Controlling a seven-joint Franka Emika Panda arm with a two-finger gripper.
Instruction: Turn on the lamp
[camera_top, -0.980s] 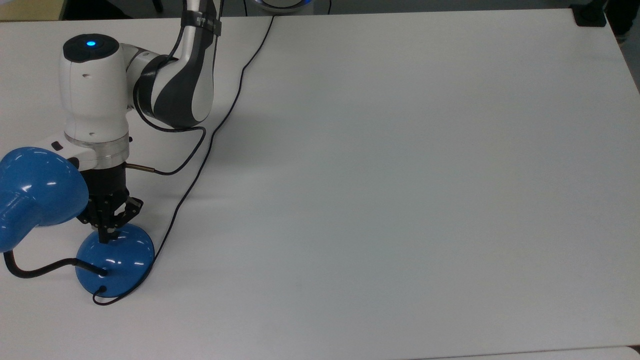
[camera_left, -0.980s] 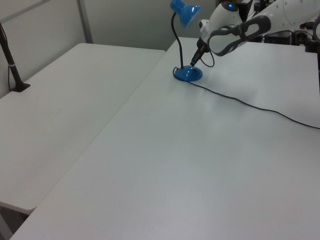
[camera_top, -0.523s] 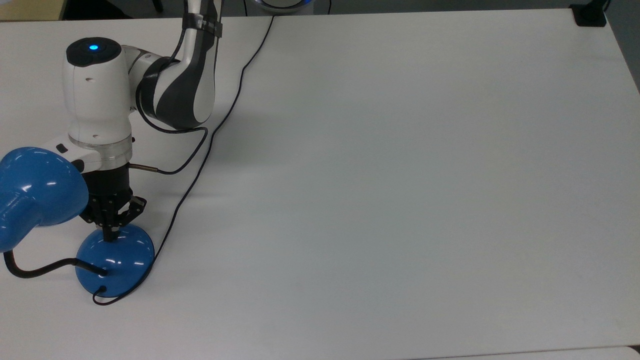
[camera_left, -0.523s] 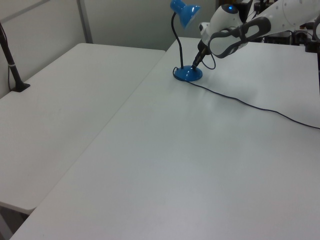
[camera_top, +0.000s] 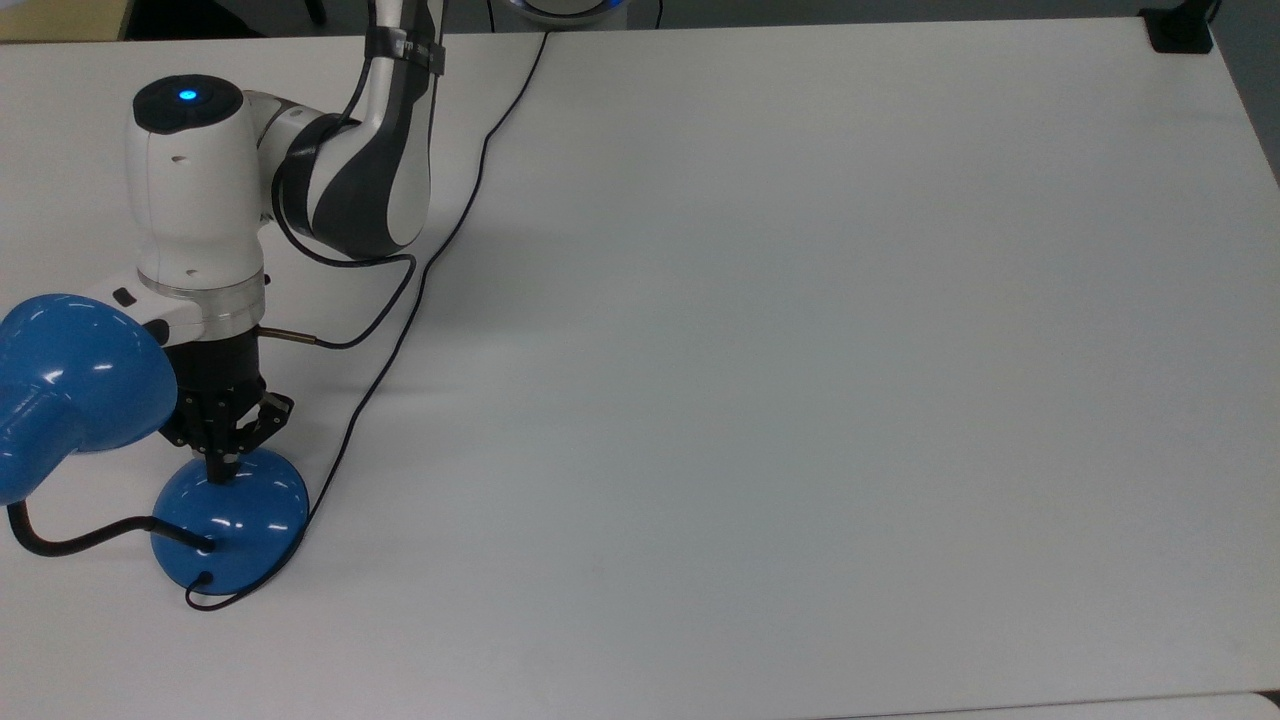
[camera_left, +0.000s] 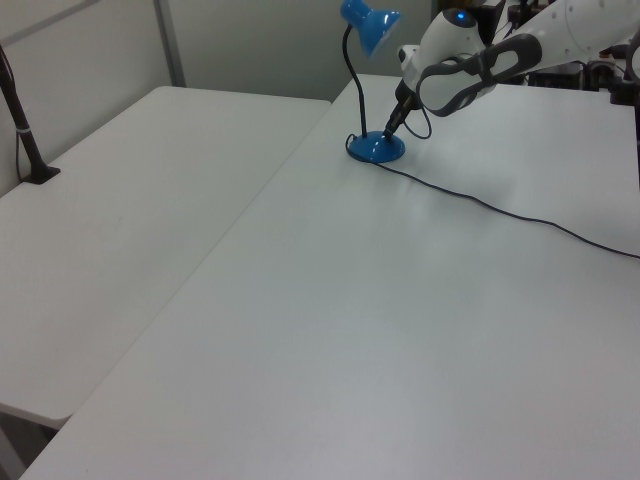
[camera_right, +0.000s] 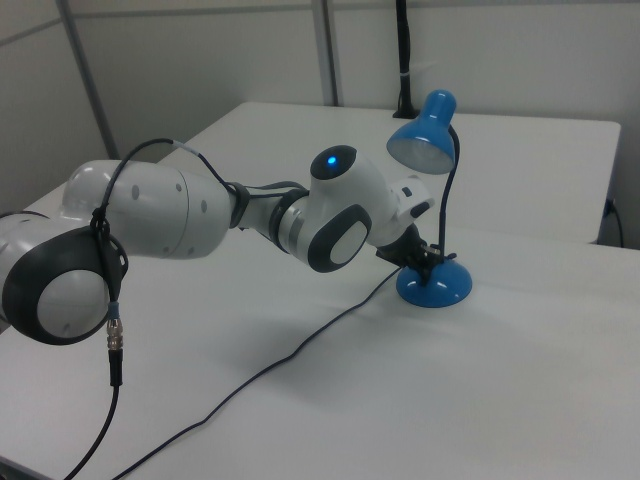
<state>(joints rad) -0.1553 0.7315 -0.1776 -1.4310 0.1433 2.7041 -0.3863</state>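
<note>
The arm (camera_top: 350, 170) reaches in from the top view's upper left, bends at a grey-and-white elbow, and turns its wrist (camera_top: 195, 190) down at a slant, a blue light glowing on the wrist's cap. In the right view the arm stretches from the right view's left across the table toward the lamp. The gripper (camera_top: 218, 462) slants down from the wrist with its fingers drawn together into a narrow point, nothing between them, and the tips press on the upper edge of the base (camera_top: 235, 520) of the lamp (camera_top: 70, 390), at the side of the dome nearest the arm. The lamp stands on the white table (camera_top: 800, 350) at the top view's lower left; its blue shade sits beside the wrist, at the top view's left, and the black neck (camera_top: 80, 540) curves out from the base to the top view's left. In the left view the lamp (camera_left: 372, 80) stands upright at the far edge of the table, gripper (camera_left: 389, 127) on its base. The shade's opening in the right view looks pale, with no bright glow. The thin cord (camera_top: 420, 280) runs from the base up across the table to the top view's upper edge.
</note>
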